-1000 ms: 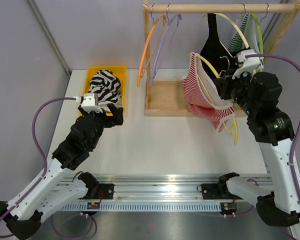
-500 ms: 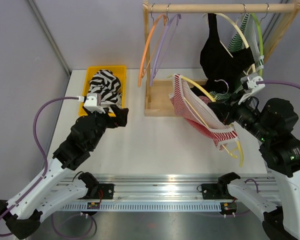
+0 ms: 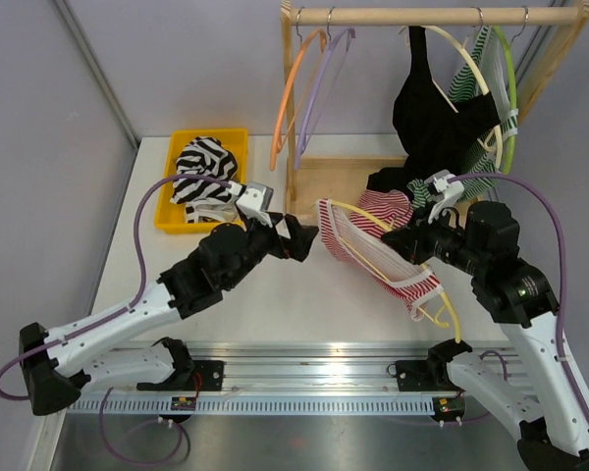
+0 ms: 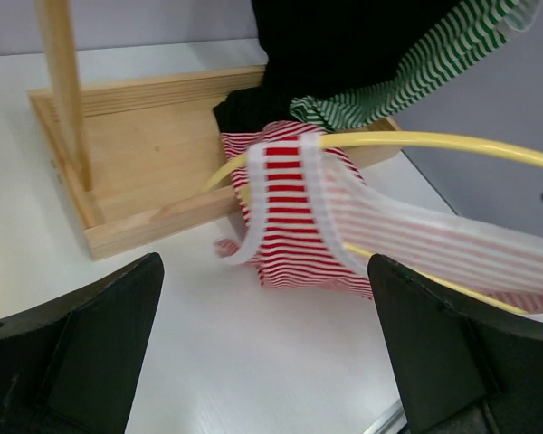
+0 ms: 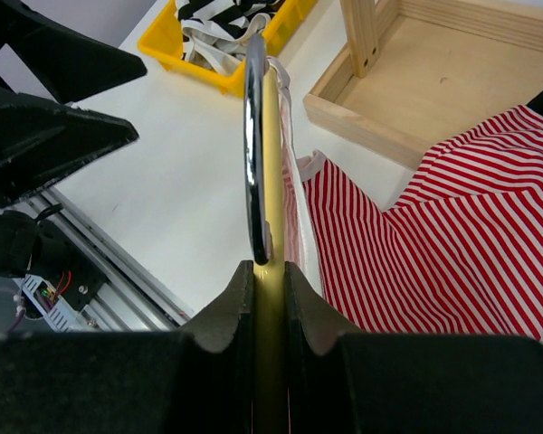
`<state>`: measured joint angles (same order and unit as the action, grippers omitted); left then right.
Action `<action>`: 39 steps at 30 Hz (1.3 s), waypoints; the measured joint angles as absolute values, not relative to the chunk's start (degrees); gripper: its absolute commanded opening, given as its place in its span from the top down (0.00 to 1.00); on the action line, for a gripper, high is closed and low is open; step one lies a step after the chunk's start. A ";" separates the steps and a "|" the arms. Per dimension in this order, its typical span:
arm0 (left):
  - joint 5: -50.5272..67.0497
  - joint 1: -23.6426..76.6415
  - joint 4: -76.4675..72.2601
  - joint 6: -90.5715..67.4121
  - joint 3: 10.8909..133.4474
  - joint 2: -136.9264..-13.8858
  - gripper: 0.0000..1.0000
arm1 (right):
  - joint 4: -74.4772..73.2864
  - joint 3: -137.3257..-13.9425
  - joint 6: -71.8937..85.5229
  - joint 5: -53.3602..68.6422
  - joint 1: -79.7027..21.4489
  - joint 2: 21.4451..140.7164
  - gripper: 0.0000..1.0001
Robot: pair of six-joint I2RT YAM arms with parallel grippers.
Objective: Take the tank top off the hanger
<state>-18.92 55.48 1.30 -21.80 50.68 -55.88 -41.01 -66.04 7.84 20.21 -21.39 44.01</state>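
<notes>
The red-and-white striped tank top (image 3: 378,265) hangs on a yellow hanger (image 3: 361,210), held off the rail and tilted low over the table in front of the wooden rack. My right gripper (image 3: 401,238) is shut on the hanger; the right wrist view shows the jaws (image 5: 270,271) clamped on the yellow bar (image 5: 270,163), with the tank top (image 5: 452,226) draped to the right. My left gripper (image 3: 304,237) is open and empty just left of the hanger's end. In the left wrist view the tank top (image 4: 294,217) and hanger (image 4: 434,140) lie ahead of the open gripper (image 4: 267,362).
The wooden rack (image 3: 324,186) stands at the back with orange (image 3: 287,88) and purple (image 3: 314,83) empty hangers, a black top (image 3: 432,108) and a green-striped top (image 3: 471,69). A yellow bin (image 3: 167,211) with a zebra-striped garment sits at the back left.
My right arm has brought the hanger and tank top down and leftward, away from the rail. My left arm has swung right from the bin to the hanger's left end.
</notes>
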 measured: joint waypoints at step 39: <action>-27.97 59.20 -5.69 -17.96 57.32 -73.87 1.00 | -37.47 -62.02 7.97 23.05 -22.59 39.24 1.00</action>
